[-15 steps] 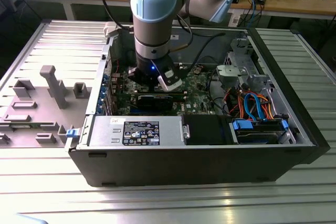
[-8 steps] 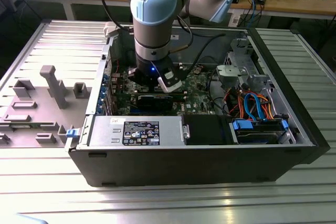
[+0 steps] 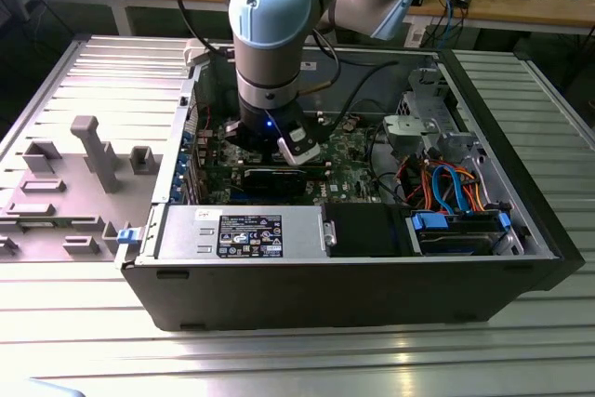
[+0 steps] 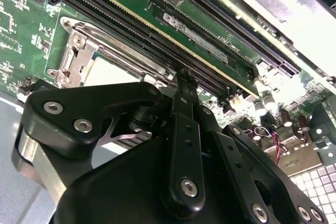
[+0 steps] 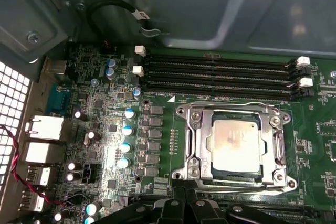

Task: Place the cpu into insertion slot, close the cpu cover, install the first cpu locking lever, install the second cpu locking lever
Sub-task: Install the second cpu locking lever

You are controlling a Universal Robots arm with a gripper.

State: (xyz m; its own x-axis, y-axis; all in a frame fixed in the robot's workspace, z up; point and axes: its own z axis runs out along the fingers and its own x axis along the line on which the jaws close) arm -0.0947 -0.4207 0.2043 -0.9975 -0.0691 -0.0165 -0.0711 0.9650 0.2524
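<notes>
The cpu (image 5: 237, 146) sits in the slot (image 5: 199, 153) under the closed cover (image 5: 275, 148), just ahead of the gripper (image 5: 182, 203); its fingers look pressed together, empty.

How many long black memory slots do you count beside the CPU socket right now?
4, in the first wrist view, lying parallel on the green motherboard between the CPU cover and the case wall. More may be hidden behind the gripper.

I see the cpu (image 5: 236, 145) lying in the insertion slot (image 5: 206, 149), under the closed cpu cover (image 5: 273, 148), beside the memory slots (image 5: 218, 74).
</notes>
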